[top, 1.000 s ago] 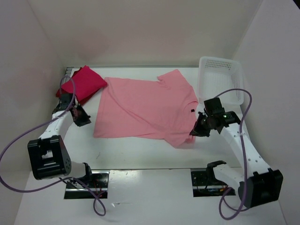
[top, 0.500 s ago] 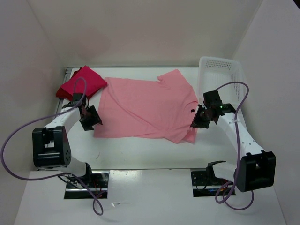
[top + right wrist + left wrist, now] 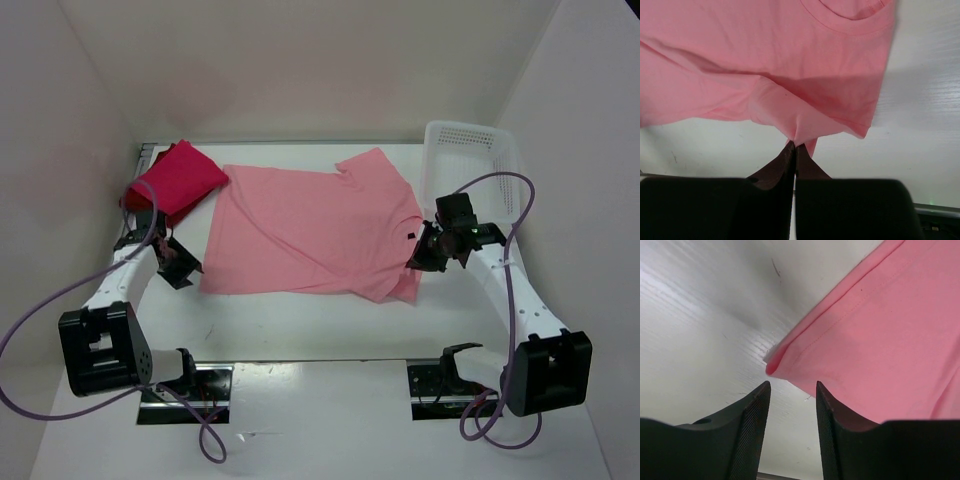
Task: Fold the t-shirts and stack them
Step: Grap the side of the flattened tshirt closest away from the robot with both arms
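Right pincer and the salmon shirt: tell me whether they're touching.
Touching. The right wrist view shows the right pincer shut on a fold of the salmon shirt.

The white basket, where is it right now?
In the top view the white basket stands at the far right, beside the light pink t-shirt and just beyond the right gripper.

Spread gripper point(image 3: 792, 386) sits just before a corner of the salmon t-shirt point(image 3: 885, 335).
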